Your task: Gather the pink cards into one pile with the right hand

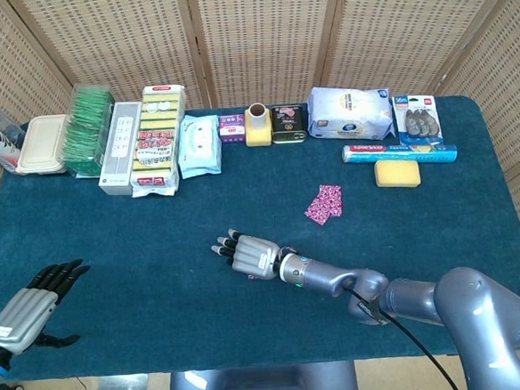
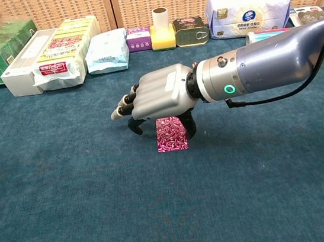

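Note:
One pink patterned card (image 2: 171,134) lies on the blue cloth under my right hand (image 2: 157,96). That hand hovers palm down, fingers stretched to the left and the thumb reaching down by the card's right edge. From the head view the right hand (image 1: 246,252) covers this card almost fully. A second group of pink cards (image 1: 324,203) lies farther back and to the right, apart from the hand. My left hand (image 1: 25,310) hangs at the table's near left corner, fingers apart and holding nothing.
Along the back edge stand a tea box (image 1: 89,131), snack packs (image 1: 159,140), a wipes pack (image 1: 198,144), a yellow roll holder (image 1: 258,125), a tin (image 1: 288,124), a tissue pack (image 1: 351,113), a foil box (image 1: 400,151) and a yellow sponge (image 1: 396,173).

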Robot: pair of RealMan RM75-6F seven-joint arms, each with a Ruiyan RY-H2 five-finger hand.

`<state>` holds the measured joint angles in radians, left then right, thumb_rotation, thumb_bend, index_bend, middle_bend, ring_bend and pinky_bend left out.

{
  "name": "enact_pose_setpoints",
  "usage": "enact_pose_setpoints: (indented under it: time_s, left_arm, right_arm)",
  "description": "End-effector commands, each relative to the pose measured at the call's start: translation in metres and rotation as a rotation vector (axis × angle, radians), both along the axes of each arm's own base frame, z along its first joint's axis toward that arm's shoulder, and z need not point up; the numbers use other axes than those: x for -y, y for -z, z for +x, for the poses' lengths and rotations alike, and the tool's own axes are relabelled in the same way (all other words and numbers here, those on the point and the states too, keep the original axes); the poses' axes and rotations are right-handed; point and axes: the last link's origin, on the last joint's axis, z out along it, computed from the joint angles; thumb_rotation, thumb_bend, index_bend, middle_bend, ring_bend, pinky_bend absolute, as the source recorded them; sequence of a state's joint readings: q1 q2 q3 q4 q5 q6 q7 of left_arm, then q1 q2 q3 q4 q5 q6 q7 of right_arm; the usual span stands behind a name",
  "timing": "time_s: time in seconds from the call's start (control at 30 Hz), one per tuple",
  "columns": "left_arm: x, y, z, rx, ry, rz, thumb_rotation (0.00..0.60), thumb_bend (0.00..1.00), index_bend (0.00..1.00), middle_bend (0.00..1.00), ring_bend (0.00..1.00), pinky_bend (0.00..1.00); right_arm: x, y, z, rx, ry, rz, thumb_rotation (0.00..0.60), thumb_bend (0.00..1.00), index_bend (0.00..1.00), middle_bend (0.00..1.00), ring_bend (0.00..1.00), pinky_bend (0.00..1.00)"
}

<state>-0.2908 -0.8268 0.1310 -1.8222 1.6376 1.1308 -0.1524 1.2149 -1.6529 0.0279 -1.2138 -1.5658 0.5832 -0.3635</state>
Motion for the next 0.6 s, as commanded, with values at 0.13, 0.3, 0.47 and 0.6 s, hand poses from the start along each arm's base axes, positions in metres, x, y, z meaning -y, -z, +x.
enact_pose_setpoints:
  time_s: [0.13, 0.3, 0.47, 0.6]
  left_arm:
    - [-0.001, 0.001, 0.0, -0.003, -0.003, 0.0, 0.6, 0.06, 0.0, 0.0, 0.0, 0.0]
    - [-0.001, 0.003, 0.0, -0.01, -0.006, -0.002, 0.6, 0.06, 0.0, 0.0, 0.0, 0.0]
    - [-0.001, 0.005, 0.0, -0.017, -0.006, -0.007, 0.6, 0.06, 0.0, 0.0, 0.0, 0.0]
    - [-0.001, 0.007, 0.001, -0.023, -0.007, -0.009, 0.6, 0.06, 0.0, 0.0, 0.0, 0.0]
  right_arm:
    - [0.003, -0.002, -0.005, 0.003, -0.002, 0.004, 0.6, 0.13, 0.27, 0.02, 0.0, 0.14]
    - [0.004, -0.005, -0.01, 0.015, 0.003, 0.011, 0.6, 0.13, 0.27, 0.02, 0.0, 0.14]
    - [0.004, -0.007, -0.013, 0.028, 0.002, 0.018, 0.6, 0.13, 0.27, 0.02, 0.0, 0.15]
    - [0.005, -0.009, -0.015, 0.039, 0.002, 0.022, 0.6, 0.13, 0.27, 0.02, 0.0, 0.15]
